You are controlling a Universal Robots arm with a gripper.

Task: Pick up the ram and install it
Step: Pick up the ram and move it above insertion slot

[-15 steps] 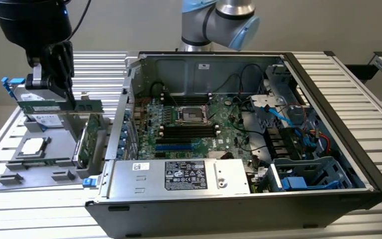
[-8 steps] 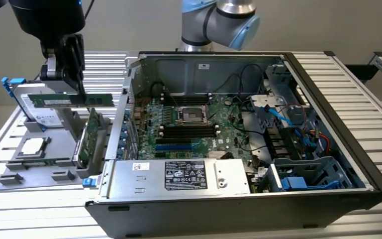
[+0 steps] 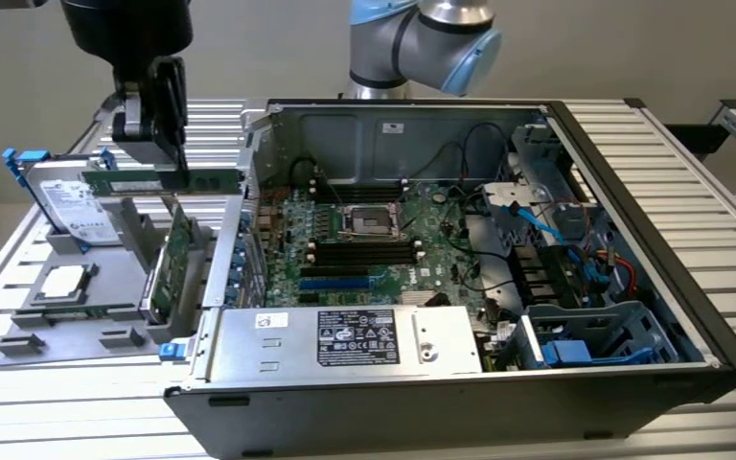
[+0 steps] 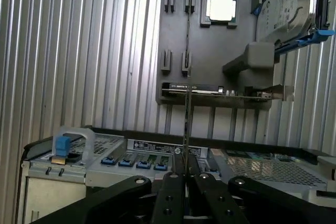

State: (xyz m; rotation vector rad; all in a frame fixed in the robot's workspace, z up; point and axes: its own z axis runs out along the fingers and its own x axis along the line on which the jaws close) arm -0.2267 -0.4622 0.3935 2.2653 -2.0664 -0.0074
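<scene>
My gripper (image 4: 186, 174) is pressed together on the ram (image 3: 208, 179), pinching its two flat faces near mid-length. In the wrist view the stick shows edge-on as a thin line running out from between the fingertips. The ram hangs in the upper left of the exterior view, off the grey tray (image 3: 35, 337) and above it, just outside the case (image 3: 655, 206) wall. I judge the pick done and the carry toward the board as the step in hand. Its long axis lies about level and runs left to right across the exterior view, with the board standing on its thin edge and the faces upright. I cannot make out which long edge carries the contacts. Below and beyond it on the tray sit the hard drive (image 3: 68, 203), a processor (image 3: 61, 280) and the larger card (image 3: 176, 251) standing on edge. Farther in, at the centre of the exterior view, the black slots (image 3: 365, 252) lie on the motherboard, also running left to right, so the ram looks roughly parallel to them. Seating it calls, I think, for keeping that alignment, holding the stick upright directly over one slot, and pressing evenly along its length, clear of the cables (image 3: 477, 206) nearby.
</scene>
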